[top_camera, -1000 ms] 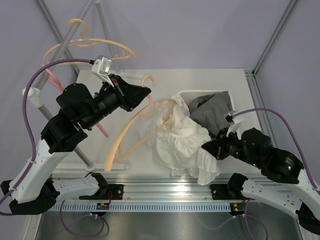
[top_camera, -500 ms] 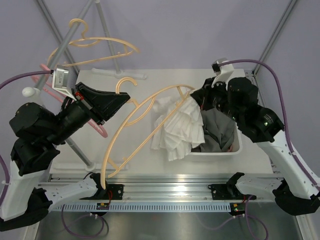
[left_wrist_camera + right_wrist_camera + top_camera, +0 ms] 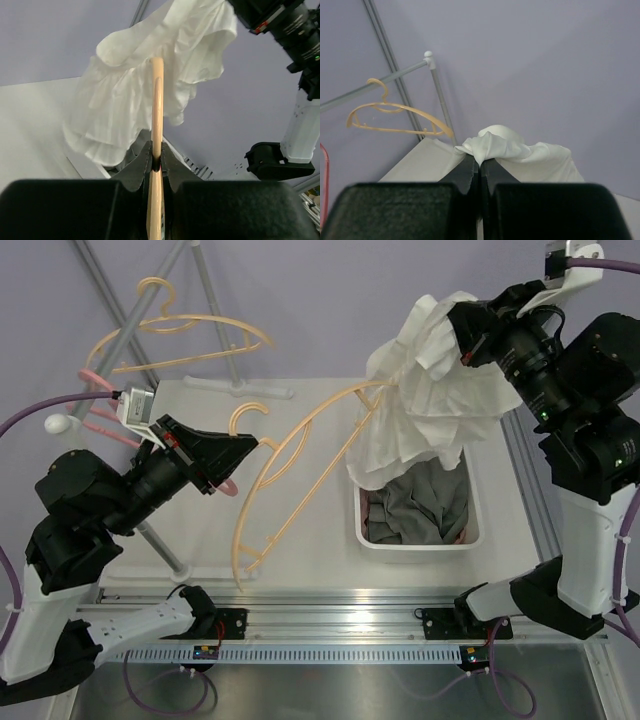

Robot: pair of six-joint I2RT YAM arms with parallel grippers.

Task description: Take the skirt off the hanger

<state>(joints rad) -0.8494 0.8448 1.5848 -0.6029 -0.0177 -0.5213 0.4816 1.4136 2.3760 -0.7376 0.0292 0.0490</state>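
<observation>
The white skirt (image 3: 428, 405) hangs high in the air, bunched at its top in my right gripper (image 3: 462, 332), which is shut on the cloth (image 3: 496, 143). Its lower folds drape over the far end of the beige wooden hanger (image 3: 300, 462). My left gripper (image 3: 255, 443) is shut on the hanger near its hook; in the left wrist view the hanger's bar (image 3: 156, 112) runs up between the closed fingers into the skirt (image 3: 127, 95). The hanger slants from the skirt down towards the table's front left.
A white bin (image 3: 470, 532) holding grey clothes (image 3: 420, 508) stands on the table under the skirt. A metal rack (image 3: 120, 335) at the back left carries another beige hanger (image 3: 180, 335) and a pink one (image 3: 100, 420). The rack's pole (image 3: 437, 95) shows in the right wrist view.
My right gripper has lifted the skirt from just above the bin to high at the back right. The hanger has tilted with it, and the left arm has shifted slightly.
</observation>
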